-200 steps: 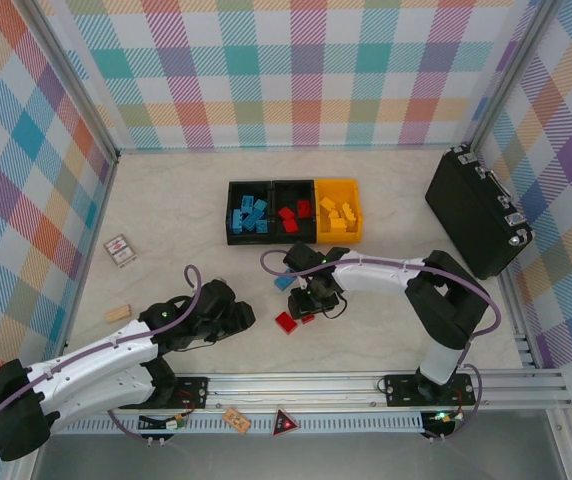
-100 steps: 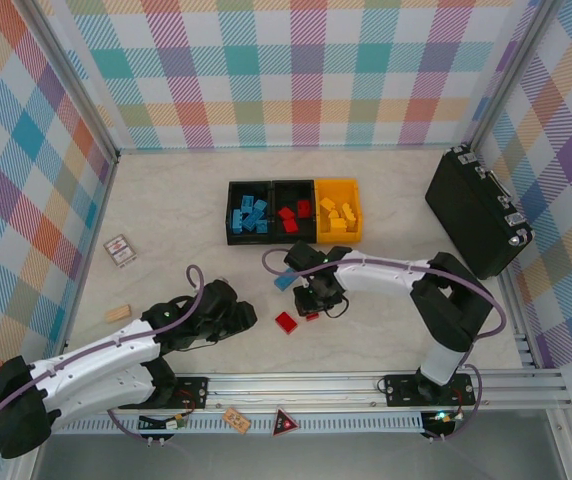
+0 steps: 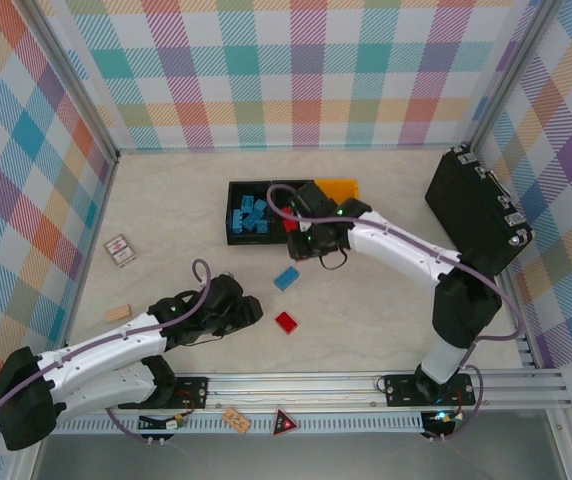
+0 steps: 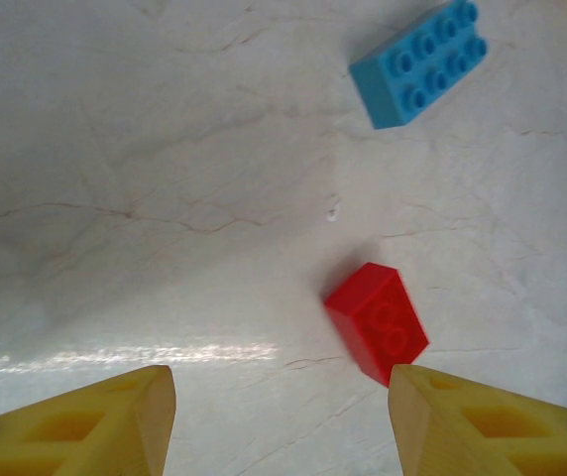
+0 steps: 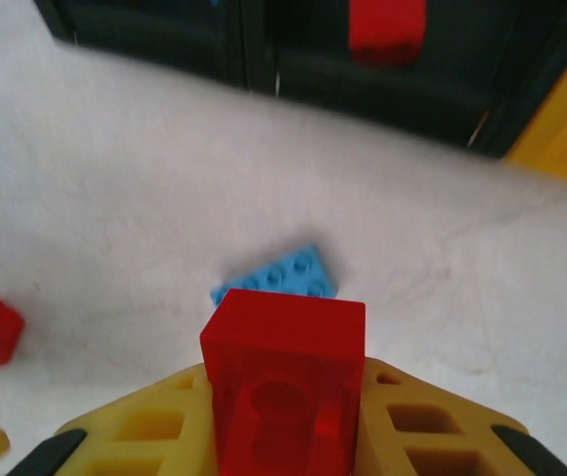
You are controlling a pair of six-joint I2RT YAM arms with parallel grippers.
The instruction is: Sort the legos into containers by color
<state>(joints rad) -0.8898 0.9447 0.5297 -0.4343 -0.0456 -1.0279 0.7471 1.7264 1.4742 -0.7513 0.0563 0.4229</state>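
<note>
Hovering near containers [image 3: 249, 238]: right end effector [image 3: 304, 238] (clamping lego [image 5: 283, 357]).

Top external: fixed high behind the arm bases, looking down over the whole table [image 3: 166, 215], far off.
Left wrist: close above the table, facing down at a slant.
Right wrist: low, near, looking forward toward the containers [image 5: 165, 55].
Shared by all three: the loose blue lego [image 3: 286, 278] and loose red lego [image 3: 287, 322].
</note>
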